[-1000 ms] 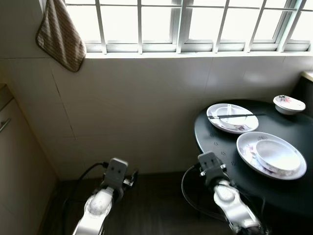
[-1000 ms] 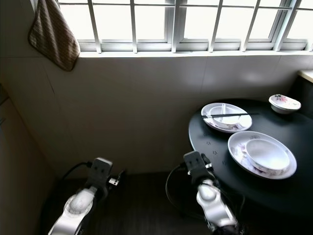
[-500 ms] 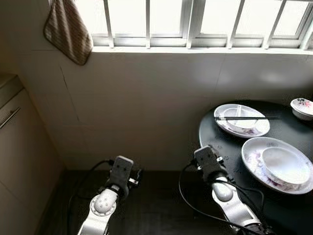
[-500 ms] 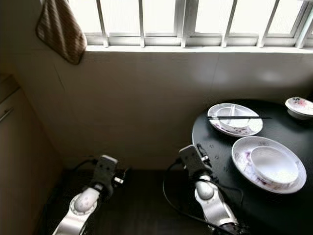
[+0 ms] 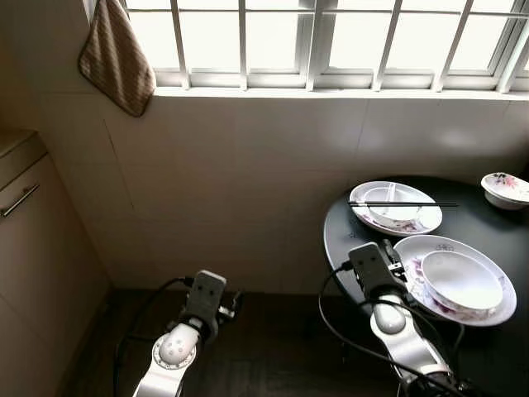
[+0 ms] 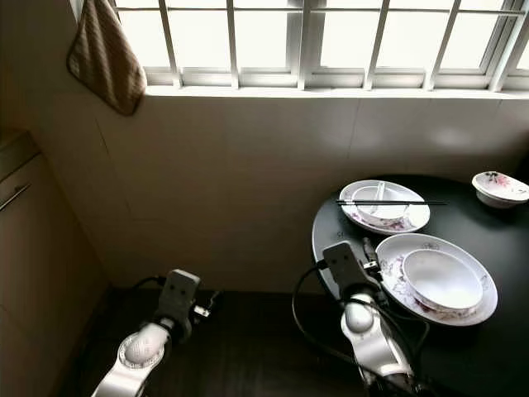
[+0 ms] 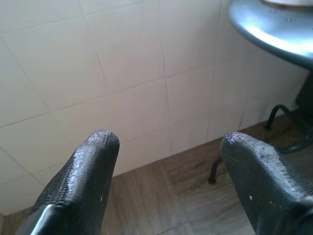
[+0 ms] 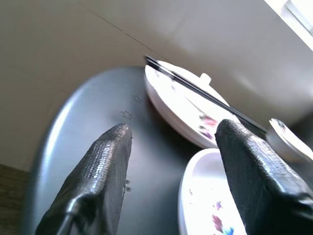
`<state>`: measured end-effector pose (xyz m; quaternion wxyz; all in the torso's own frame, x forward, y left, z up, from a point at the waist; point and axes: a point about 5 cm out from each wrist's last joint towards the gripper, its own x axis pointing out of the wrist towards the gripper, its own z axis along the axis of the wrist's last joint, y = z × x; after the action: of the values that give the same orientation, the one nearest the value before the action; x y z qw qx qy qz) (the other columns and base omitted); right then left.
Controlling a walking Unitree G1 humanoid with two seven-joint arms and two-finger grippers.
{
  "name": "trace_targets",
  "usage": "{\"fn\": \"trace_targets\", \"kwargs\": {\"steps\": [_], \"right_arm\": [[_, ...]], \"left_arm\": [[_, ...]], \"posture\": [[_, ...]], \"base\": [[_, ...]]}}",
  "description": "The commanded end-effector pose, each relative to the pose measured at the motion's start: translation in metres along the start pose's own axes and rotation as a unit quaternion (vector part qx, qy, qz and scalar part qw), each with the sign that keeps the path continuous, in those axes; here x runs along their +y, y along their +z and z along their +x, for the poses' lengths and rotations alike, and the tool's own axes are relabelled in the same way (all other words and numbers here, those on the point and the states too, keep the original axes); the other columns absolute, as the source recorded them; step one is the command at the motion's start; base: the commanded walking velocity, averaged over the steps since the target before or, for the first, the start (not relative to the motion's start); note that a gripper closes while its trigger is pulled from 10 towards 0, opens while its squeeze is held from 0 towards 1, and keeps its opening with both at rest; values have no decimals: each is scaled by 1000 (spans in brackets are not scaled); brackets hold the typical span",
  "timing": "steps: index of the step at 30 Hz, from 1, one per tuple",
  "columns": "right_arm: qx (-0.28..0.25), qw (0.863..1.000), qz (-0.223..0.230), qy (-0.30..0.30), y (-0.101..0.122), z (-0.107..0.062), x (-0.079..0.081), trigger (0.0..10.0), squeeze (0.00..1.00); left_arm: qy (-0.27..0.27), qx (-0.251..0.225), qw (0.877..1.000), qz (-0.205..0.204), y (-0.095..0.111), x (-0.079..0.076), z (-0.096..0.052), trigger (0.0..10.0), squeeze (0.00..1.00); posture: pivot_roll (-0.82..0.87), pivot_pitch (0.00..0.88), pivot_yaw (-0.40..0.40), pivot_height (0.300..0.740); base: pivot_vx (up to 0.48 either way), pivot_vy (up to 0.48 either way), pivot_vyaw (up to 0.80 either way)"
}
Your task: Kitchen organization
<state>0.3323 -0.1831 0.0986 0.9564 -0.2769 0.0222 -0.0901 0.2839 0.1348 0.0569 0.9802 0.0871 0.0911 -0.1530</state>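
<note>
Compared with one second ago, the right gripper has risen a little higher above the near edge of the round black table, while the camera has also shifted.

At far left, a beige cabinet stands below a brown striped cloth hanging at the barred window. The left gripper hangs at about table height over the wood-look floor, jaws apart and empty, evidently idle.

The right gripper's jaws are apart and empty, aimed across the table, probably staged for a pickup. Ahead lies a floral white plate holding a bowl, with black chopsticks resting across. Nearer, a second floral plate carries a white bowl. A small floral bowl sits farthest right.
</note>
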Motion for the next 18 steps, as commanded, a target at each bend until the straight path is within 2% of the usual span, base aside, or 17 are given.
{"fn": "trace_targets", "kwargs": {"steps": [1, 5, 7, 9, 14, 18], "right_arm": [[27, 999, 7, -22, -9, 1, -8, 10000, 0], [12, 1000, -17, -9, -6, 1, -4, 10000, 0], [27, 1000, 5, -3, -8, 0, -1, 10000, 0], [38, 999, 29, 1, -11, 1, -2, 10000, 0], [39, 999, 18, -13, -11, 4, -7, 10000, 0], [64, 996, 56, -26, -16, 6, -12, 10000, 0]], "left_arm": [[2, -6, 1000, 0, 4, 1, 1, 10000, 0], [2, -7, 1000, -1, 4, 1, 1, 10000, 0], [2, -7, 1000, -2, 4, 0, 1, 10000, 0], [2, -7, 1000, -3, 4, 0, 1, 10000, 0], [2, -7, 1000, -4, 4, 0, 1, 10000, 0], [2, -7, 1000, -4, 3, 0, 1, 10000, 0]], "posture": [[10, 0, -6, 740], [10, 0, -7, 740], [13, 0, -10, 740], [13, 0, -10, 740], [14, 0, -10, 740], [14, 0, -11, 740]], "base": [[0, 0, -800], [0, 0, -759], [0, 0, 0], [0, 0, -662], [0, 0, -800], [0, 0, -800]]}}
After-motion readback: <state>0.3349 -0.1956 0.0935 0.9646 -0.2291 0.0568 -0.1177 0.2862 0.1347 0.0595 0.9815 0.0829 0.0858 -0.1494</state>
